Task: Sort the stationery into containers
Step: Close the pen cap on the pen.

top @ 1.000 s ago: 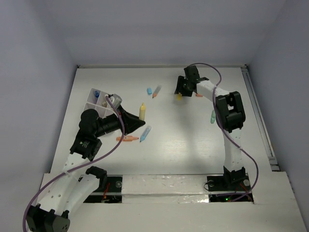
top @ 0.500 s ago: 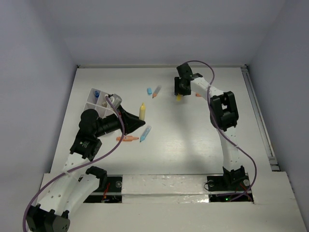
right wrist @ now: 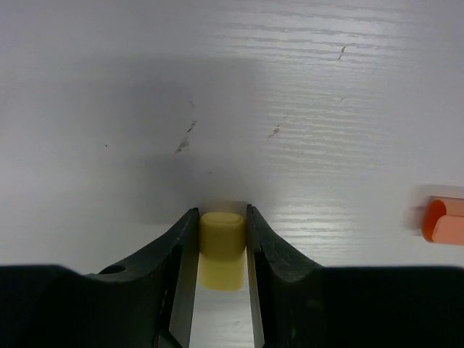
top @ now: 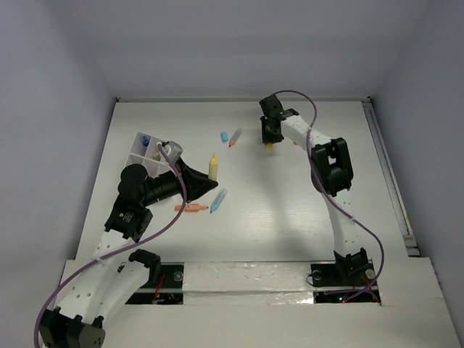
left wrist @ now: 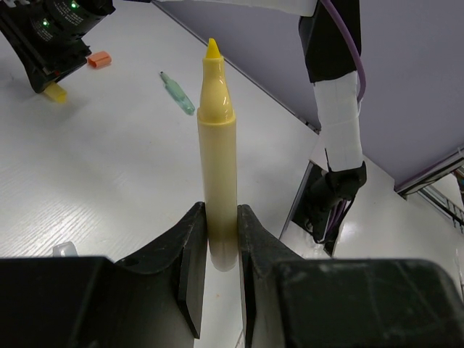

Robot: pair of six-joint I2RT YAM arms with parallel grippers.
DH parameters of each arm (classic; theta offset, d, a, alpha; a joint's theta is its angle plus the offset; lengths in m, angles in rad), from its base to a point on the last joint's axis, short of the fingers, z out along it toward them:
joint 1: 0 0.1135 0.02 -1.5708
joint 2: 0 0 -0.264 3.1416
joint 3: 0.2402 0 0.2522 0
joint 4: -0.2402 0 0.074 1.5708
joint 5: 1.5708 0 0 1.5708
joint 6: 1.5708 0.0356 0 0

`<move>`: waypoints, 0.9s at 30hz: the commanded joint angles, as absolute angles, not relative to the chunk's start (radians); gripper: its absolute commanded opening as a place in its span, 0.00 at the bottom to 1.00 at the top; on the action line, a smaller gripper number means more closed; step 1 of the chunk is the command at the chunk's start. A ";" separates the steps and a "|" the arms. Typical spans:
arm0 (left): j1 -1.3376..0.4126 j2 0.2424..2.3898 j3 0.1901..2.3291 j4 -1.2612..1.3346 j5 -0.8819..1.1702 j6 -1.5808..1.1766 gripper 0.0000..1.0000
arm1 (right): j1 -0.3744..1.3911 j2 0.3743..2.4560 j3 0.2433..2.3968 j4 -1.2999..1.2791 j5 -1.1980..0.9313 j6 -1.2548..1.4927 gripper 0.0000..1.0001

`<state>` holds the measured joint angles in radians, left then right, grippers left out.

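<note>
**Stock as you find it**

- Left jaws: clenched on the lower barrel of the yellow marker. Its pointed tip faces away from the wrist. From above you see it just right of the left arm.
- Right jaws: closed against both sides of the yellow cap. The cap sits on the tabletop near the far edge.
- Orange cap: on the tabletop, near the yellow cap, apart from it.
- White divided box: at the left of the tabletop, partly behind your left wrist. A blue-topped item stands in its far compartment; you cannot tell what else it holds.
- Orange pen and blue pen: lying loose, side by side, near the left jaws.
- Small blue piece and orange-tipped pen: lying together, between the box and the right jaws.
- Green pen: on the tabletop at the right side, near your right arm.
</note>
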<state>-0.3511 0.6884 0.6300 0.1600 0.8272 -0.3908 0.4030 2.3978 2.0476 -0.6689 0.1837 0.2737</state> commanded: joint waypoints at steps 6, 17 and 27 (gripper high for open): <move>-0.345 0.701 0.604 0.219 0.799 -0.442 0.00 | 0.416 2.144 1.751 -0.424 0.118 0.325 0.01; -0.422 0.761 0.612 0.272 0.700 -0.488 0.00 | 0.546 1.511 1.208 0.173 -0.103 0.578 0.02; -0.422 0.805 0.650 0.189 0.647 -0.419 0.00 | 0.722 1.379 1.111 0.410 -0.075 0.663 0.02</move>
